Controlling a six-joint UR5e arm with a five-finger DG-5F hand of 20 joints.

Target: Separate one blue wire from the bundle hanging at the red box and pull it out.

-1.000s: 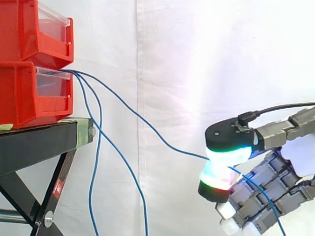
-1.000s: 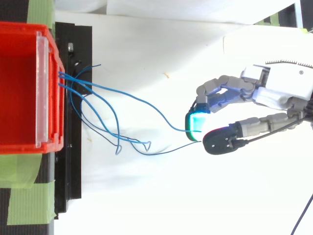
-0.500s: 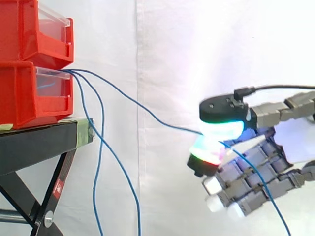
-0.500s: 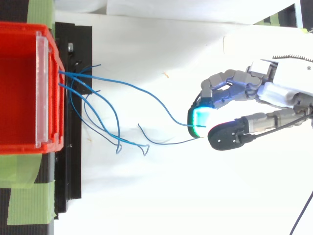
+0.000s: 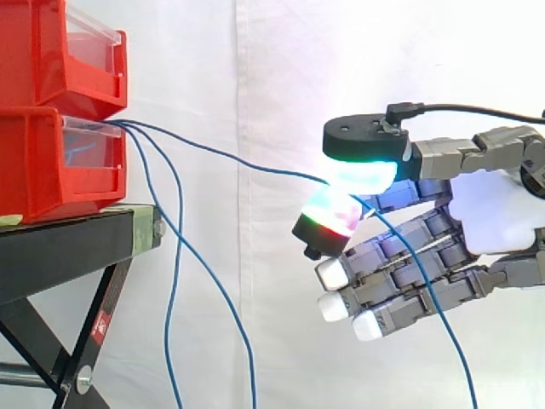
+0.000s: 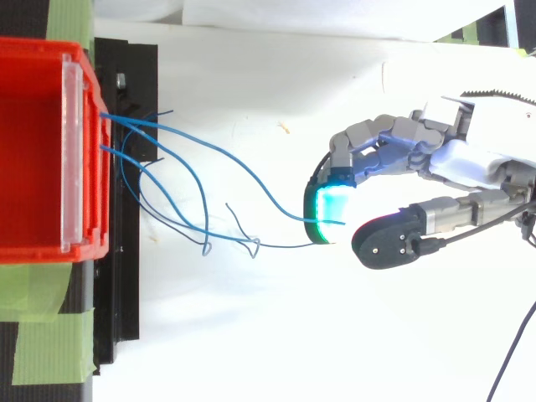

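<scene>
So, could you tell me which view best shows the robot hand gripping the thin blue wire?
The side view: the thin blue wire runs from the lower red bin into the pinch between the robot hand's glowing pads. The top view shows it ending at one pad.

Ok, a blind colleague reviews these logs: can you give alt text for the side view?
The hand pinches one blue wire between glowing pads; the wire stretches rightward from the lower red bin. Two more wires hang from the bin past the black stand.
</scene>
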